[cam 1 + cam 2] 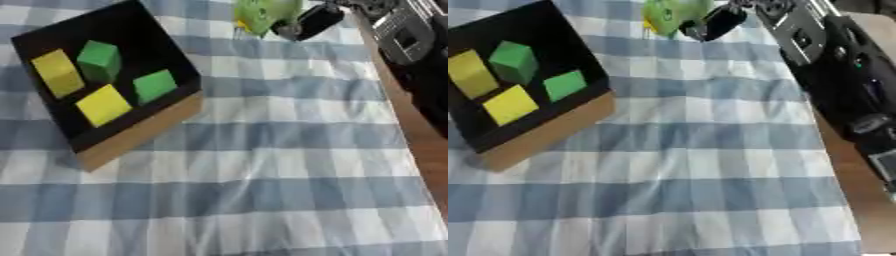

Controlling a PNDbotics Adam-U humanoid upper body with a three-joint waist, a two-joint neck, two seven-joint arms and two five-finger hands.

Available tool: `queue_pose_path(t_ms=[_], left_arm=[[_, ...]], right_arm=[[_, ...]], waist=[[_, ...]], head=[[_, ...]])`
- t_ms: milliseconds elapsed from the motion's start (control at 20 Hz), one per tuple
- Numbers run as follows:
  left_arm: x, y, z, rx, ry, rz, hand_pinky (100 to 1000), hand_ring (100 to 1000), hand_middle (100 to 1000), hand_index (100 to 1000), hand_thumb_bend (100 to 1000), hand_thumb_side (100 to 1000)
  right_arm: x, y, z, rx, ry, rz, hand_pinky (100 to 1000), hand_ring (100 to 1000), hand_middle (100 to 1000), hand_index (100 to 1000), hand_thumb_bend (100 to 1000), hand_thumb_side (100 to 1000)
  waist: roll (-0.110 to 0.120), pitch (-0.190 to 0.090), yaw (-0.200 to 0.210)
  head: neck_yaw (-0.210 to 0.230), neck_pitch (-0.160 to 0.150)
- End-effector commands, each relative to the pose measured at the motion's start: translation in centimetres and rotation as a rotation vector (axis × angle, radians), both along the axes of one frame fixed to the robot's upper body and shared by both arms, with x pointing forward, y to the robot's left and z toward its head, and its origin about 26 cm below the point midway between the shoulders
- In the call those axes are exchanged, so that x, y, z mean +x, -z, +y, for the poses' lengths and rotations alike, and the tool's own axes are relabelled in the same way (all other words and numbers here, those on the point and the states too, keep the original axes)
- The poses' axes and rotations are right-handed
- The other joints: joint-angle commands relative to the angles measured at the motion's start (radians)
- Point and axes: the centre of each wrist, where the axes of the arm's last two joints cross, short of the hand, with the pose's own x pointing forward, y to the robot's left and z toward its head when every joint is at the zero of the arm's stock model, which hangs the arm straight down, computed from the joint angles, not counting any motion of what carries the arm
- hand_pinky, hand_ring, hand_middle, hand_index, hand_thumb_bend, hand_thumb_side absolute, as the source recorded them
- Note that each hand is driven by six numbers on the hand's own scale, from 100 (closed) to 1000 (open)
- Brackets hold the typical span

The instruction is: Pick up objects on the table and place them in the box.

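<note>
One hand, the right hand [308, 22], is seen at the far edge of the table [289, 165], its dark fingers curled round a light green object [264, 14] whose shape cannot be made out. It is held well apart from the box [140, 132], which sits at the table's far left corner. The left hand is not shown in either view.

Four blocks are already lodged in the box's black interior: a yellow block [57, 72] by the left wall, a green block [99, 60] just beside it, another yellow block [103, 105] nearer the front wall, and another green block [155, 86] to its right.

Most of the task is judged done. The checked cloth is seen bearing nothing else loose, so only the gripped object is left to be carried across and set in the box.
</note>
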Motion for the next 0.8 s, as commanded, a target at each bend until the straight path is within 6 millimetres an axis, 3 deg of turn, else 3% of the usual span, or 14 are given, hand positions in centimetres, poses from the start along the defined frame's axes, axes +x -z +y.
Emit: queue_pose_path(t_ms=[50, 400, 800], left_arm=[[-0.3, -0.7, -0.1, 0.009, 0.014, -0.034, 758, 909, 787, 809, 560, 616], [-0.4, -1.5, -1.1, 0.013, 0.077, -0.093, 760, 892, 777, 809, 572, 602], [-0.5, -2.3, -2.1, 0.021, 0.153, -0.150, 760, 883, 771, 808, 579, 593]], right_arm=[[-0.3, -1.9, 2.4, 0.012, -0.074, -0.023, 899, 868, 603, 759, 100, 100], [0.8, -2.7, 8.6, 0.063, -0.204, -0.006, 896, 846, 591, 751, 100, 100], [2.3, -1.0, 12.8, 0.038, -0.253, 0.007, 894, 848, 596, 755, 100, 100]], waist=[[0.012, -0.039, 0.003], [0.009, -0.032, 0.029], [0.003, -0.020, 0.058]], head=[[-0.012, 0.002], [-0.059, -0.010], [-0.108, -0.027]])
